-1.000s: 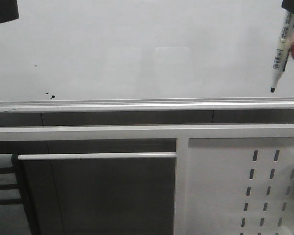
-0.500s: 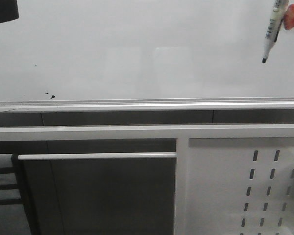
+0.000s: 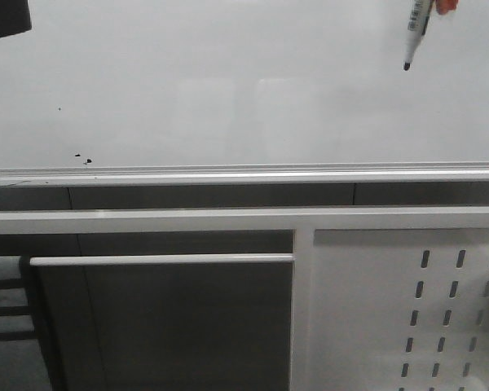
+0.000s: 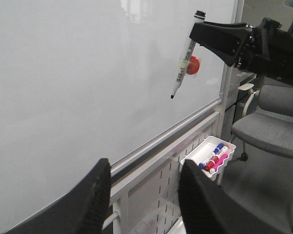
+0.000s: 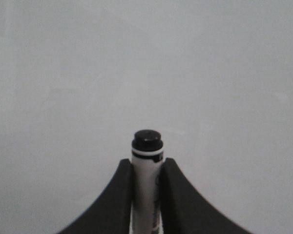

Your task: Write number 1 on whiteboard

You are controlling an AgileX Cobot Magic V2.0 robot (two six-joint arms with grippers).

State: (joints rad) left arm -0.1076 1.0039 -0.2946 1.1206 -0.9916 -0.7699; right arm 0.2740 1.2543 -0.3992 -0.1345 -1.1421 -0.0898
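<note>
So the right gripper [image 5: 146, 195] has its fingers pinched on a black-tipped marker [image 4: 181, 68], grabbed high on the barrel, tip hanging down near the whiteboard [image 3: 228, 81] up in its right part. Can't tell if the tip touches. No number 1 on there yet that I can see, just a few black specks [image 3: 82, 157] low on the left.

Marker looks light, stiff and a bit slick, so gripping mid-barrel seems smart. The board's glossy, ink should glide.

There's print on the barrel but I can't read it. Left gripper [image 4: 141, 195] hangs partly open, holding nothing.
</note>
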